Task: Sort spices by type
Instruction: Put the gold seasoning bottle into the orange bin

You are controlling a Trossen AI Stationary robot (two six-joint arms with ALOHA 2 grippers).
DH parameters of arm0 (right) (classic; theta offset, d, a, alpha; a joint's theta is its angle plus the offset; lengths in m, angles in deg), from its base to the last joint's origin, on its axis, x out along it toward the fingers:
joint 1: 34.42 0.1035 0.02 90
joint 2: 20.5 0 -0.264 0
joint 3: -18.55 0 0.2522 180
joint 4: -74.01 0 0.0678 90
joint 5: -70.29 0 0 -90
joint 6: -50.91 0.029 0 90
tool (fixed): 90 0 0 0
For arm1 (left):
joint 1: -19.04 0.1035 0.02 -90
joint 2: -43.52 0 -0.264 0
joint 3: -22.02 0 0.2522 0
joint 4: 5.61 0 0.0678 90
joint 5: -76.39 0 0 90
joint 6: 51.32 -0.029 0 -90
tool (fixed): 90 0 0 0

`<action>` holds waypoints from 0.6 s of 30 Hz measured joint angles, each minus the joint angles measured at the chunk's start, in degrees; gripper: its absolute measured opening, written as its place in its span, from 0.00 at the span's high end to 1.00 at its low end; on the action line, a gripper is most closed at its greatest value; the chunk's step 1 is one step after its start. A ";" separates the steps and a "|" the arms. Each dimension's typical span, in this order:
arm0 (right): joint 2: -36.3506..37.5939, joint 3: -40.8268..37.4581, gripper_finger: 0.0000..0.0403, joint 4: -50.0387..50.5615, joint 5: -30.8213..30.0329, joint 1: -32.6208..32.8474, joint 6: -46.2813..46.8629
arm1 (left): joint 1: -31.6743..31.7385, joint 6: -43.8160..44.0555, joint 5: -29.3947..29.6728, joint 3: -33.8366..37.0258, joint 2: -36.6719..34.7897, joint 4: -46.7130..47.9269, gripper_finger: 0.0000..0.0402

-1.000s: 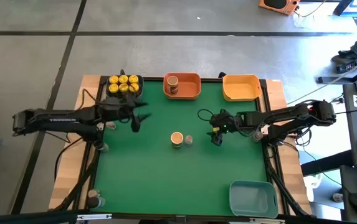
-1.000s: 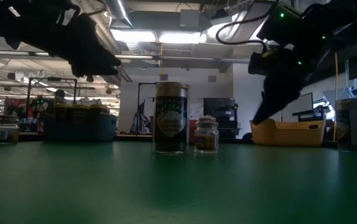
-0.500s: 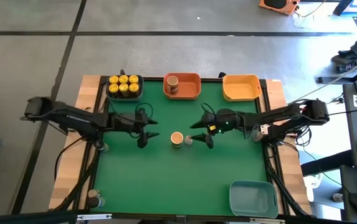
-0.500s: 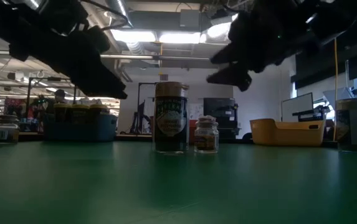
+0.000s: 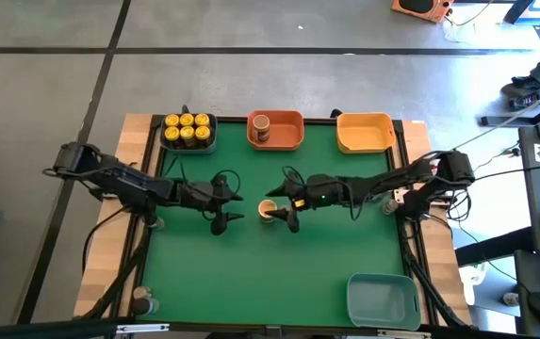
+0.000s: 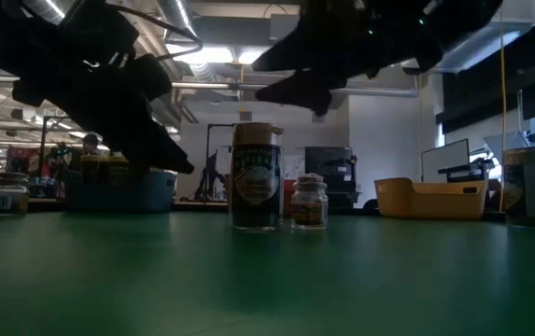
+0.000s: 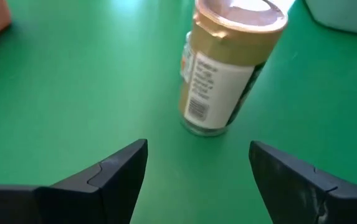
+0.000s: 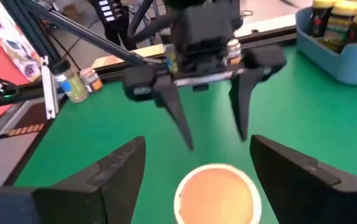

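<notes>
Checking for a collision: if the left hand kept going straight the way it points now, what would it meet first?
Most likely the tan-lidded spice jar: it stands upright on the green table, centred ahead of the left hand, whose fingers are open. The right hand hovers just beyond it.

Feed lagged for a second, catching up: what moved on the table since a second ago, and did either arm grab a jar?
Both grippers closed in on the tan-lidded jar at mid-table: the left gripper came down from beside the yellow-lid bin, and the right gripper crossed left, now over the small jar. Both are open; nothing has been gripped. The jars and bins have not moved.
</notes>
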 joint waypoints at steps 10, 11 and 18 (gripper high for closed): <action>-0.02 2.26 0.29 1.45 -5.43 -0.08 -2.64 | -0.34 0.09 0.11 0.02 0.36 -2.13 0.31; -0.07 2.26 0.29 1.47 -5.35 -0.08 -2.66 | -0.34 0.02 0.11 0.02 0.36 -2.75 0.31; 0.00 2.26 0.22 1.74 -2.56 -0.08 -3.94 | -0.34 -0.49 0.18 0.02 0.81 -6.84 0.31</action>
